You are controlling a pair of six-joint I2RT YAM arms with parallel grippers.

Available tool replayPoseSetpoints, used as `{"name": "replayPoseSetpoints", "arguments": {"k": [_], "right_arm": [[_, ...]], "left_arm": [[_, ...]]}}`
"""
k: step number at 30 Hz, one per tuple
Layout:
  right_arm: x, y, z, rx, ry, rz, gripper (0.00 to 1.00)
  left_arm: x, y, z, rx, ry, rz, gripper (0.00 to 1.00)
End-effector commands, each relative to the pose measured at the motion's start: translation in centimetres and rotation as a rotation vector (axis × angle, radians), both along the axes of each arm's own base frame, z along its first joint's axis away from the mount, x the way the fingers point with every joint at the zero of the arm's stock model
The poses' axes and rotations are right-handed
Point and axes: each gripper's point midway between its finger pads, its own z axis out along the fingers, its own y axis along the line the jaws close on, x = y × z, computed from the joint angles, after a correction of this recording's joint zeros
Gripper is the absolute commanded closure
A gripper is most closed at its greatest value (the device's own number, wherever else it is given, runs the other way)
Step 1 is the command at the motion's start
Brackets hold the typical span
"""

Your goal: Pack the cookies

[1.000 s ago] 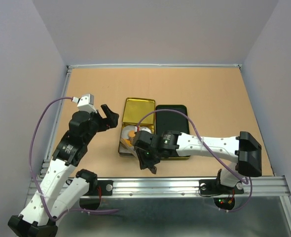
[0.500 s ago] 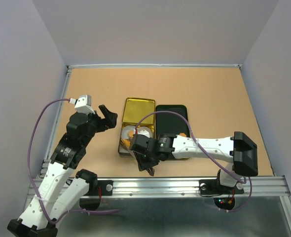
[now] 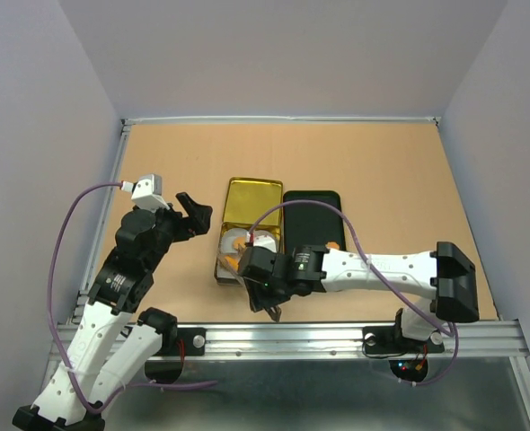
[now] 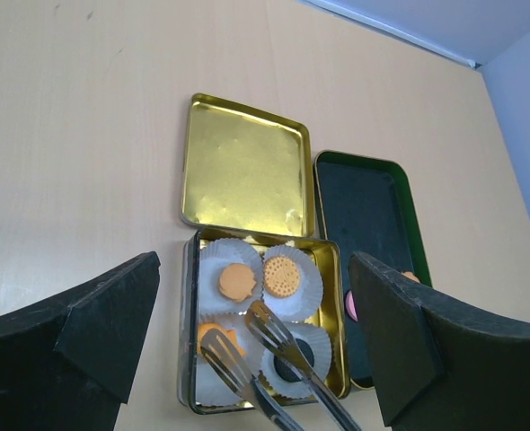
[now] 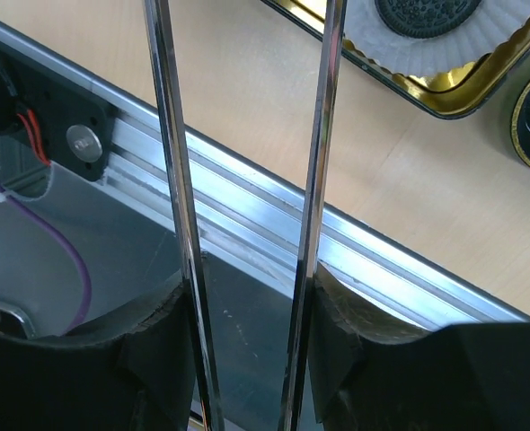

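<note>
The left arm is folded up on its own side of the table [image 3: 382, 171], elbow bent, wrist lifted and tipped towards the middle. The left gripper [image 3: 194, 212] hangs in the air beside the gold tin [image 4: 187, 314], its fingers [image 4: 94, 328] spread wide with nothing between them.

The right arm lies low and stretches across the near edge from its base on the right, ending just in front of the tin. The right gripper [image 3: 268, 293] is clamped on a pair of metal tongs [image 4: 269, 359], one blade against each finger (the wrist view shows both blades running up between the pads). The blades themselves stand a little apart.

The cookies [image 4: 282, 276] sit in white paper cups [image 4: 312, 285] inside the tin's base. There is a plain orange one beside a dotted orange-brown one in the far cups, a dark one in the near right cup, and another orange one near left. The tong tips are over this base, one above the near left cookie and the other by the rims where the far and near cups meet. I cannot tell whether they touch anything.

The lid [image 4: 247, 171] lies open and flat just beyond the base. A black tray [image 4: 364, 206] sits right beside the tin. At its near end a pink cookie and a bit of orange show, both partly hidden behind the left gripper's finger.
</note>
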Motion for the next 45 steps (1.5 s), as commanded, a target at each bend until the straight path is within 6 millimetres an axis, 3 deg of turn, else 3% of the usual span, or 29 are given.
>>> {"name": "replayPoseSetpoints", "arguments": {"k": [1, 6, 11, 12, 13, 16, 17, 20, 24, 29, 38, 45], "right_arm": [[0.8, 0.7, 5.0, 0.135, -0.073, -0.048, 0.51], [2.0, -2.4, 7.6, 0.137, -0.154, -0.127, 0.51], [5.1, -9.1, 6.9, 0.048, -0.224, -0.280, 0.51], [5.7, -10.3, 7.9, 0.082, -0.236, -0.306, 0.51], [7.3, -11.9, 8.1, 0.079, -0.245, -0.367, 0.51], [9.5, -15.4, 8.7, 0.068, -0.285, -0.413, 0.51], [11.3, -17.4, 8.7, 0.046, -0.297, -0.481, 0.51], [14.0, -21.3, 7.8, -0.050, -0.313, -0.553, 0.51], [16.4, -26.1, 4.9, -0.165, -0.270, -0.635, 0.51], [19.7, -30.5, 1.5, -0.084, -0.172, -0.782, 0.53], [21.9, -31.9, -4.2, -0.150, -0.085, -0.847, 0.54], [21.0, -33.8, -8.7, -0.186, 0.006, -0.887, 0.44]], "left_arm": [[0.2, -0.3, 1.2, -0.014, -0.047, -0.009, 0.02], [0.3, -0.3, 0.9, -0.010, -0.035, -0.010, 0.02], [0.3, -0.5, 0.9, -0.012, -0.036, -0.016, 0.02], [0.4, -0.5, 0.9, -0.013, -0.036, -0.019, 0.02], [0.4, -0.5, 0.8, -0.011, -0.030, -0.019, 0.02], [0.5, -0.7, 0.6, -0.010, -0.025, -0.024, 0.02], [0.5, -0.7, 0.6, -0.011, -0.023, -0.023, 0.02], [0.5, -0.8, 0.5, -0.011, -0.020, -0.029, 0.02], [0.5, -0.7, 0.5, -0.011, -0.020, -0.026, 0.02], [0.3, -0.7, 0.8, -0.017, -0.031, -0.027, 0.02], [0.1, -0.8, 1.0, -0.019, -0.041, -0.040, 0.02], [-0.1, -1.0, 1.3, -0.025, -0.052, -0.049, 0.02]]}}
